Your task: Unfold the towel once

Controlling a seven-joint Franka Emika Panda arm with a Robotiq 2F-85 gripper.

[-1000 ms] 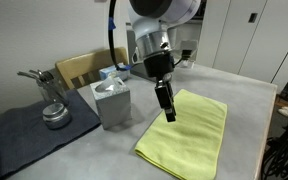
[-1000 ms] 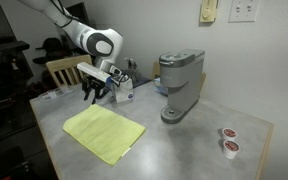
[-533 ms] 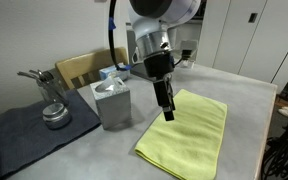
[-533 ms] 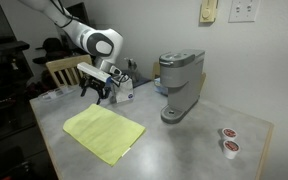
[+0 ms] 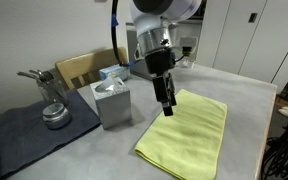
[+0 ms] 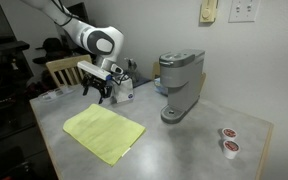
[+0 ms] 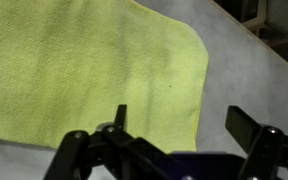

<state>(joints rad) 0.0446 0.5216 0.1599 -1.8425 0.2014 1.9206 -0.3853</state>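
A yellow towel [image 5: 188, 133] lies flat on the grey table, spread as a rectangle; it also shows in the other exterior view [image 6: 103, 133]. My gripper [image 5: 167, 108] hangs just above the towel's edge nearest the tissue box, open and holding nothing. The second exterior view shows the gripper [image 6: 97, 96] above the towel's far corner. In the wrist view the gripper [image 7: 185, 118] has its fingers spread wide over the towel [image 7: 84, 70], whose right edge runs between them, and nothing is between the pads.
A grey tissue box [image 5: 111, 101] stands beside the towel. A metal canister [image 5: 54, 113] sits on a dark mat. A coffee machine [image 6: 180, 85] and two small pods [image 6: 228, 141] are further along the table. A wooden chair [image 5: 79, 68] stands behind.
The jaws have opened wide and the gripper has risen slightly off the towel. The towel lies as before.
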